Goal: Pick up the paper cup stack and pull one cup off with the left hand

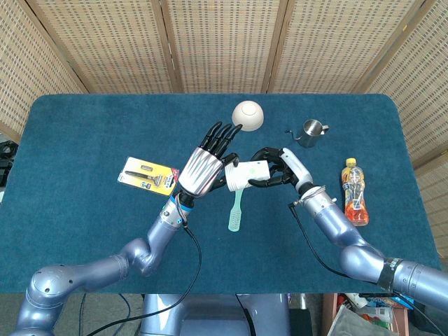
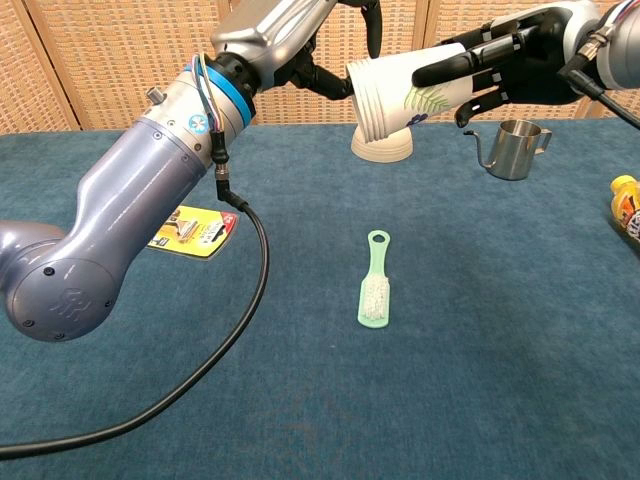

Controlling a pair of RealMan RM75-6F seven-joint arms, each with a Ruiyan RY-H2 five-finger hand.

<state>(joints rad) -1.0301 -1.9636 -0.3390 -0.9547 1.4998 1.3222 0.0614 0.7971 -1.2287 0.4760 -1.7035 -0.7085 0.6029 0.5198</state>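
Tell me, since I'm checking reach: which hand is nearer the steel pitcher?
Right. The right hand holds the cup stack just in front of the steel pitcher; the left hand sits farther left, beyond the stack.

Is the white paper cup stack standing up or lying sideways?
Sideways. The white paper cup stack is held off the table by the right hand, with its rims pointing toward the left hand.

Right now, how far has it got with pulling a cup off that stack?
Done: the paper cup stack is off the table, held sideways in the air by the right hand. In hand: the left hand is at the stack's rim end, fingers near it; I can't tell if it grips. Left: no cup has visibly come off.
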